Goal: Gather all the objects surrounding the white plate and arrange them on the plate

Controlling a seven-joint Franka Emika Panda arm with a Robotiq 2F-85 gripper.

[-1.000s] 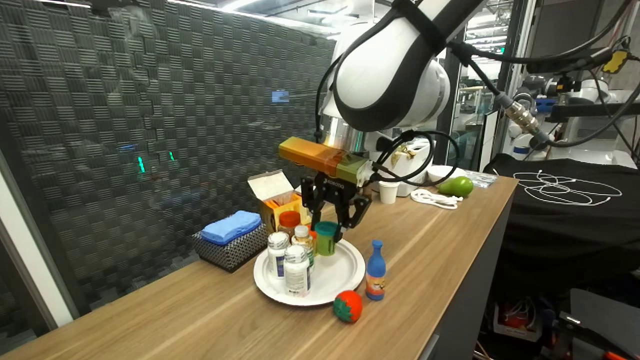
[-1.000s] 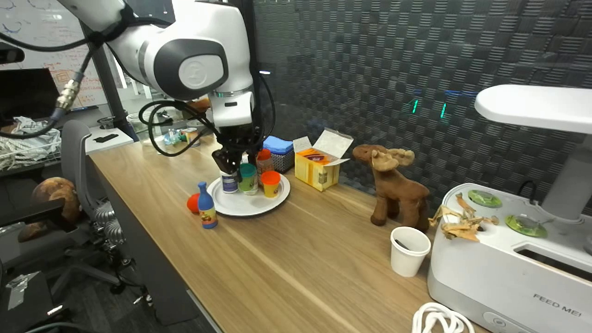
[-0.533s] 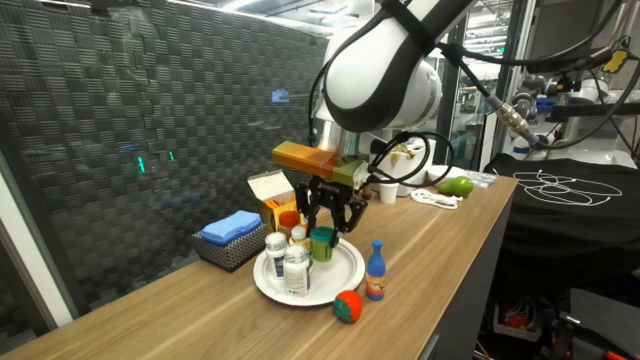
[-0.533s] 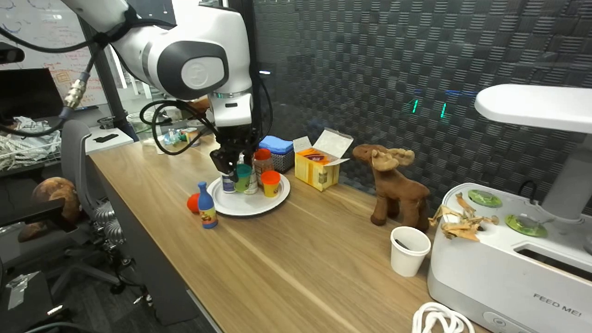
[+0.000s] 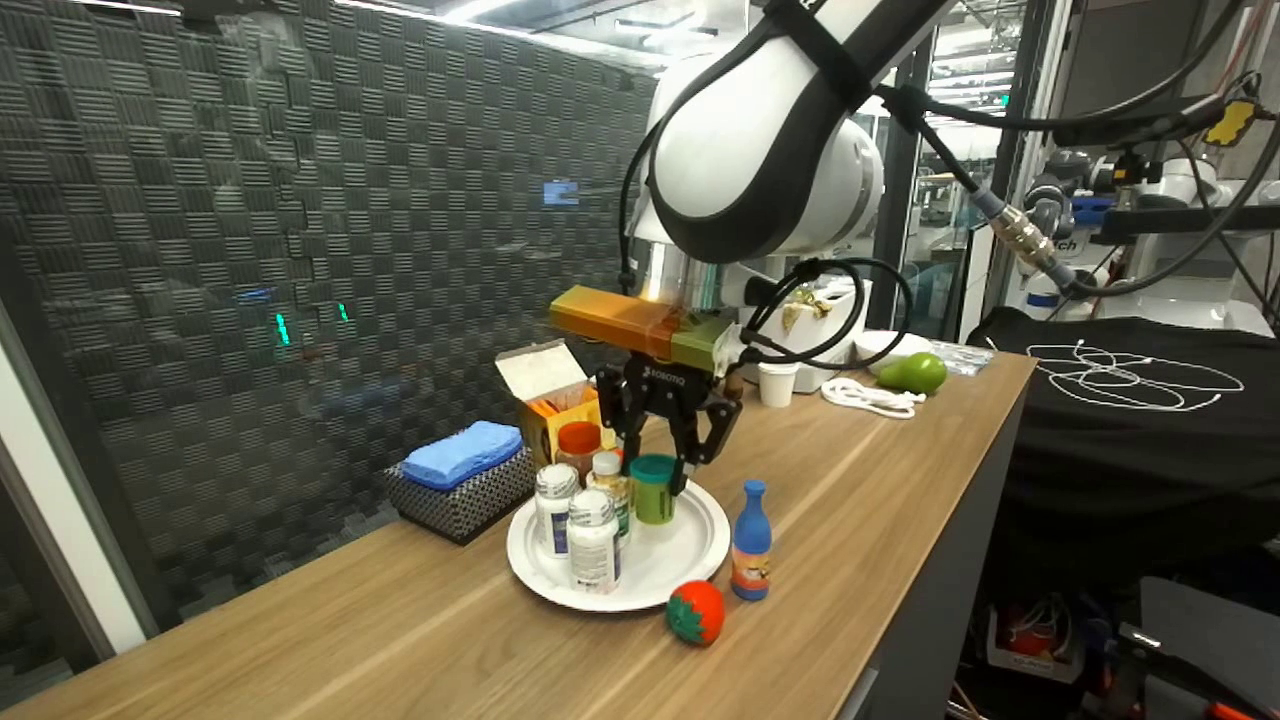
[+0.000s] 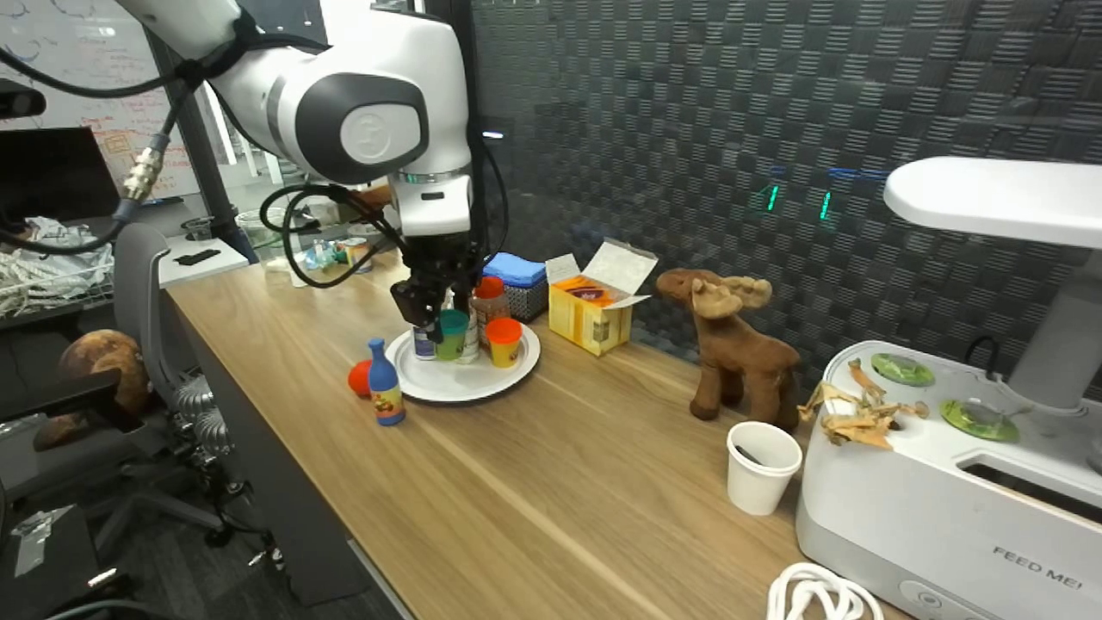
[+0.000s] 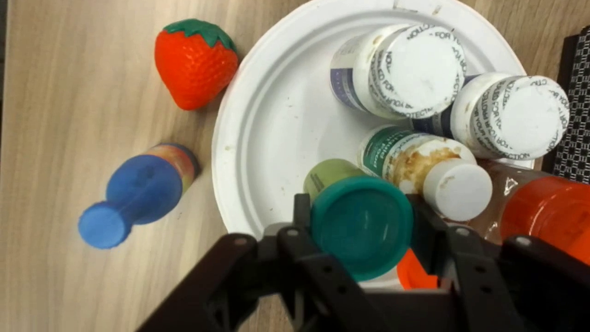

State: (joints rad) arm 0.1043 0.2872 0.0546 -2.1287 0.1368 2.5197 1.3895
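My gripper [image 7: 359, 213] is shut on the teal-lidded jar [image 7: 362, 228], one finger on each side of its lid. In both exterior views the jar [image 5: 654, 490] is upright over the white plate [image 5: 690, 550]; whether its base touches, I cannot tell. Around it on the plate are two white pill bottles [image 7: 421, 69], a white-capped bottle [image 7: 456, 189] with a green label, a dark orange-capped bottle [image 6: 491, 301] and an orange-lidded yellow jar [image 6: 504, 343], mostly hidden in the wrist view. Off the plate lie a red strawberry [image 7: 196, 64] and an upright blue bottle [image 7: 143, 189].
Behind the plate stand an open yellow carton [image 6: 590, 314] and a patterned box [image 5: 460, 510] topped by a blue cloth [image 5: 462, 455]. Along the table are a brown moose toy [image 6: 740, 353], a white cup [image 6: 762, 469] and a white planter [image 6: 930, 499].
Held in the gripper, the teal-lidded jar has come a little lower and shifted sideways, away from the orange-lidded jar. The strawberry and blue bottle have stayed where they were.
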